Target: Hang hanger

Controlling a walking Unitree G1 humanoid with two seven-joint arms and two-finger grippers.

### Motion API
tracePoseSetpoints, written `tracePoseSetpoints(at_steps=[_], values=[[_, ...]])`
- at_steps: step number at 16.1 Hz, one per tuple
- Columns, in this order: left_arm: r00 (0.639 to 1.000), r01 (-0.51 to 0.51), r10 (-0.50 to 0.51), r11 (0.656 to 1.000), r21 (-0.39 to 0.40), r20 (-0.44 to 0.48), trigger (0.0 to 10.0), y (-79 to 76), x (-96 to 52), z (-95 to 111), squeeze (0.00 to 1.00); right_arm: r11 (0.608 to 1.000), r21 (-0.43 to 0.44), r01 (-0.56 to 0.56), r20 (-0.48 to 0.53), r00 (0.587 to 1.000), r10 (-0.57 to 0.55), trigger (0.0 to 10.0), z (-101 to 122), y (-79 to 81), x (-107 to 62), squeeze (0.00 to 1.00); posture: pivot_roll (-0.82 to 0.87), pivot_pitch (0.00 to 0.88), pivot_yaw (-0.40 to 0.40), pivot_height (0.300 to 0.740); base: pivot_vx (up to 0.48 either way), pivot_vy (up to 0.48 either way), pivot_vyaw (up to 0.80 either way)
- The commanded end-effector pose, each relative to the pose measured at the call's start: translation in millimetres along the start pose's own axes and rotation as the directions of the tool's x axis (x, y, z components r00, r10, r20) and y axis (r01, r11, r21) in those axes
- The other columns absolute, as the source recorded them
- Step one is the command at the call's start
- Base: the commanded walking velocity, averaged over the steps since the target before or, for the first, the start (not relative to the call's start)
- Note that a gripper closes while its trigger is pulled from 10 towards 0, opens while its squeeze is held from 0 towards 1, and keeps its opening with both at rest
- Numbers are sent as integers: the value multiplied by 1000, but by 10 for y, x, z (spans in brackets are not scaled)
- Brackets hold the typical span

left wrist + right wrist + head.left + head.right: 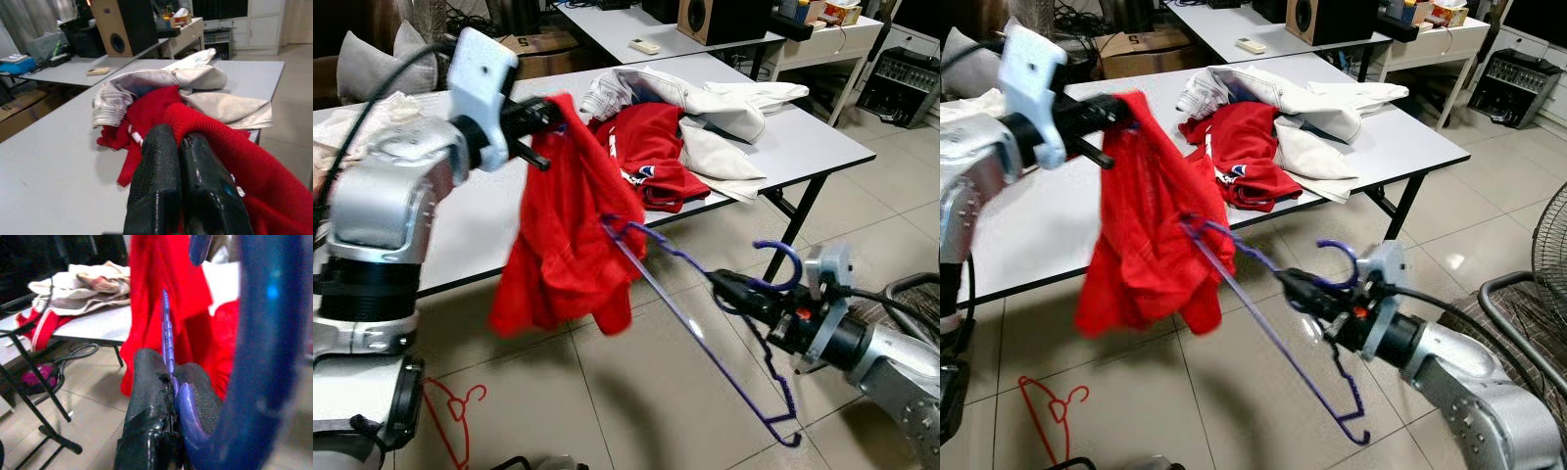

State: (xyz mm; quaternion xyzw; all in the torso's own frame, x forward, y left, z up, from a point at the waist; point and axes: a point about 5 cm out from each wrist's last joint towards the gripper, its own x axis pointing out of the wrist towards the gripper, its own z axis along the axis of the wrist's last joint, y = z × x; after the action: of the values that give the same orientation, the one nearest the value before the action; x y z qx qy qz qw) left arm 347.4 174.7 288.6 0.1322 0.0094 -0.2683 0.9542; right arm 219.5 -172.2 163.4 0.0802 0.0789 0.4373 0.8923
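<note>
Garment-threading step, judged. Left claw clamped on top edge of red garment, held high off front edge of surface so cloth hangs free above floor, bottom opening slack and reachable. Right claw pinched on purple hanger just below hook, one shoulder tip in front of lower folds of cloth; far shoulder slanted down toward tiles. Hanger presumably held by neck to leave both shoulders free for entering. Open floor between arms and ahead of right arm: ample room to push further. Surface edge close behind cloth, with heap of white and red clothes on top; snag risk if swung back. Red hanger lying on floor near left side.
</note>
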Motion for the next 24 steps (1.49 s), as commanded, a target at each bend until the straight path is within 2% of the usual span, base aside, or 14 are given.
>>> tracePoseSetpoints(at_steps=[1, 3, 6, 7, 10, 13, 16, 17, 20, 21, 24], values=[[1000, -9, 8, 999, 36, 12, 0, -6, 0, 100, 0, 998, -60, -19, -23, 1000, 17, 10000, 8, 31, 4, 0, -58, 0, 49, 740, 0, 0, 0], [1000, 13, -13, 998, 54, -7, 0, -65, 28, 58, 0, 994, -105, -20, -39, 999, 16, 10000, -12, 30, 44, 0, -59, 0, 49, 740, 0, 0, 0], [999, 24, -22, 996, 81, -35, 0, -145, 65, 9, 0, 993, -80, -90, 0, 996, 90, 10000, 30, 91, 95, 0, -62, 0, 46, 740, 0, 0, 0], [999, 23, -20, 995, 93, -39, 0, -163, 65, 4, 0, 994, -99, -54, -34, 998, 51, 10000, -9, 41, 112, 0, -65, 0, 45, 740, 0, 0, 0], [997, 70, -66, 992, 102, -40, 0, -279, 65, 26, 0, 999, -42, -32, 7, 999, 33, 10000, 22, -8, 202, 0, -64, 0, 42, 740, 0, 0, 0], [993, 101, -91, 984, 144, -76, 0, -433, 78, -42, 0, 997, 49, -63, 38, 997, 61, 10000, 16, 9, 499, 0, -58, 0, 34, 740, 0, 0, 0], [992, 76, -55, 978, 193, -110, 0, -411, 72, -104, 0, 994, 71, -84, 51, 995, 80, 10000, 22, 54, 585, 0, -55, 0, 31, 740, 0, 0, 0], [989, 40, -2, 967, 251, -147, 0, -347, 53, -178, 0, 982, 128, -136, 97, 988, 124, 10000, 67, 134, 631, 0, -50, 0, 25, 740, 0, 0, 0], [988, 34, 7, 965, 259, -157, 0, -338, 26, -188, 0, 970, 237, -51, 101, 995, 28, 10000, 49, 75, 656, 0, -51, 0, 23, 740, 0, 0, 0], [987, 28, 15, 964, 263, -161, 0, -333, 6, -184, 0, 954, 300, -8, 83, 996, -18, 10000, 8, 39, 646, 0, -51, 0, 22, 740, 0, 0, 0], [984, 12, 41, 957, 291, -175, 0, -293, -14, -201, 0, 942, 334, 2, 72, 997, -28, 10000, 12, 37, 634, 0, -48, 0, 21, 740, 0, 0, 0]])
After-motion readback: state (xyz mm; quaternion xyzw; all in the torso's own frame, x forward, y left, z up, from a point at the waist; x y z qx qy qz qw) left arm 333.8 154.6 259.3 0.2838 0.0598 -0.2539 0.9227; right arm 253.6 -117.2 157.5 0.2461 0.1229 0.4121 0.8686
